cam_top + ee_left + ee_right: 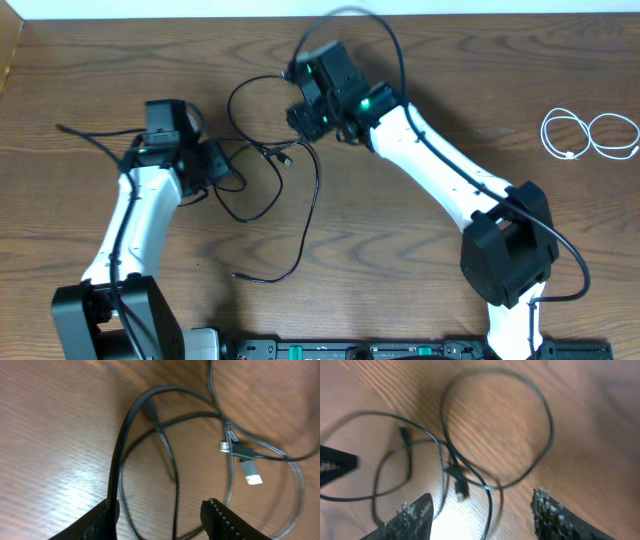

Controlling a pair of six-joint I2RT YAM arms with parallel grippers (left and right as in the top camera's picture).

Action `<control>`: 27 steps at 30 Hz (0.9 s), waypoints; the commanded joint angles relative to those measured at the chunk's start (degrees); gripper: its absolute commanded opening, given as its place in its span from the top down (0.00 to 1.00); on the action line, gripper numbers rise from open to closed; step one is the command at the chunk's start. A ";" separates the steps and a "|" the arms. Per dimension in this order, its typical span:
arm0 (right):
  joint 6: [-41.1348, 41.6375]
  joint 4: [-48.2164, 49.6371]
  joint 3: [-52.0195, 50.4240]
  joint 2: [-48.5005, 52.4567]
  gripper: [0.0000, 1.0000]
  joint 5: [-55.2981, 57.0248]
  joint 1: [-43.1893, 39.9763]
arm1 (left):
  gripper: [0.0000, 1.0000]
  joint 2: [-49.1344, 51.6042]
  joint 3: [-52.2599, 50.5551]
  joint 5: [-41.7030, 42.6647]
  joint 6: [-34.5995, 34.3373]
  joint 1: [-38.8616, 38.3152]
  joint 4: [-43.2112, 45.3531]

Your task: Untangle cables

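Black cables (316,190) lie tangled in loose loops on the wooden table between the two arms. A white cable (588,134) lies coiled apart at the far right. My left gripper (224,168) is at the tangle's left side. In the left wrist view it (160,516) stands open; a thin black strand (176,485) runs between the fingers and a thicker black cord (120,455) lies against the left finger. A silver-tipped plug (253,474) lies ahead. My right gripper (305,118) hovers over the tangle's upper part, open (482,510), above crossing strands and a small plug (461,489).
The table's far edge (200,18) runs along the top of the overhead view. The arm bases and a black rail (350,350) stand at the near edge. A thick black arm wire (385,35) arcs over the right wrist.
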 commanded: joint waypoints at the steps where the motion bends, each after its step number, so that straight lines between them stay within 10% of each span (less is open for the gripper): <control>1: -2.08 -1.03 1.57 -0.61 0.39 -6.97 0.22 | 0.40 -0.44 1.62 13.66 0.92 4.42 0.50; 9: -4.02 1.31 1.49 2.97 0.23 -23.50 2.21 | 0.32 -0.42 1.60 20.63 0.76 8.22 0.72; 15: -3.98 2.86 1.49 7.96 0.21 -28.22 3.21 | 0.49 -0.33 1.31 18.43 0.74 8.13 1.55; 27: -3.04 2.08 1.46 15.10 0.15 -21.94 2.60 | 0.12 0.98 -0.87 -7.96 0.50 8.31 -3.67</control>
